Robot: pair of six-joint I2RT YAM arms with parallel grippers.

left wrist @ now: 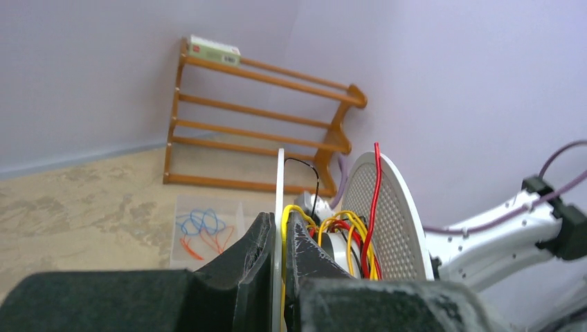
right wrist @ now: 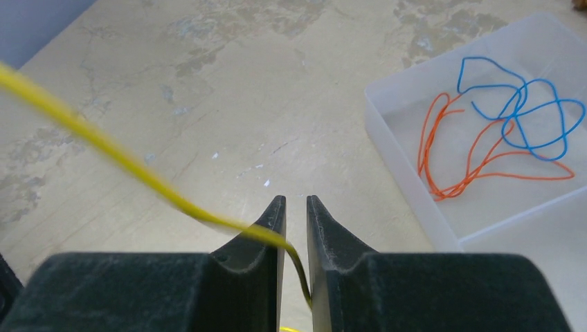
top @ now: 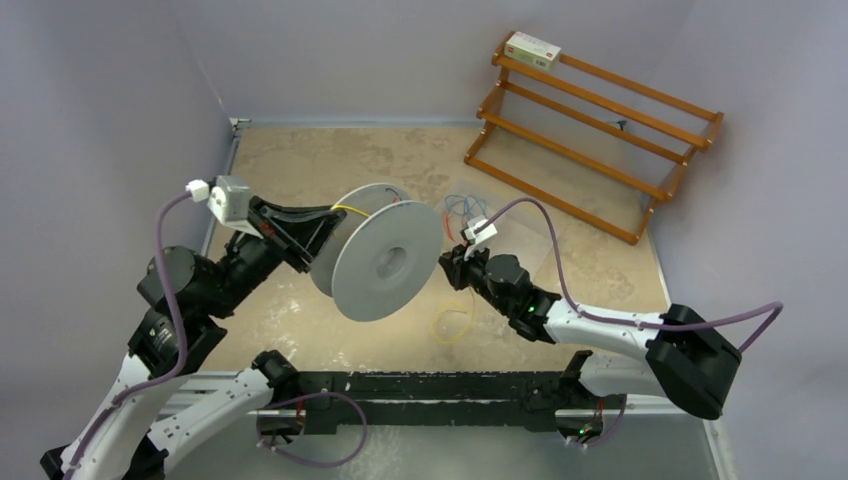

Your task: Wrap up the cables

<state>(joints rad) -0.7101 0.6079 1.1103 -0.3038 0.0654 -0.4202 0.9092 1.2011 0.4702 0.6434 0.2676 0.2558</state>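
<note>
A grey spool hangs above the table. My left gripper is shut on its far flange, with a strand of the yellow cable pinched beside the flange. More yellow cable and a red wire wrap the hub by the perforated flange. My right gripper sits just right of the spool. In the right wrist view its jaws stand almost shut, and the yellow cable runs from upper left down into the narrow gap. A slack yellow loop lies on the table below.
A clear tray with blue and orange wires lies beyond the right gripper, and it also shows in the top view. A wooden rack with a small box stands at the back right. Walls enclose the table.
</note>
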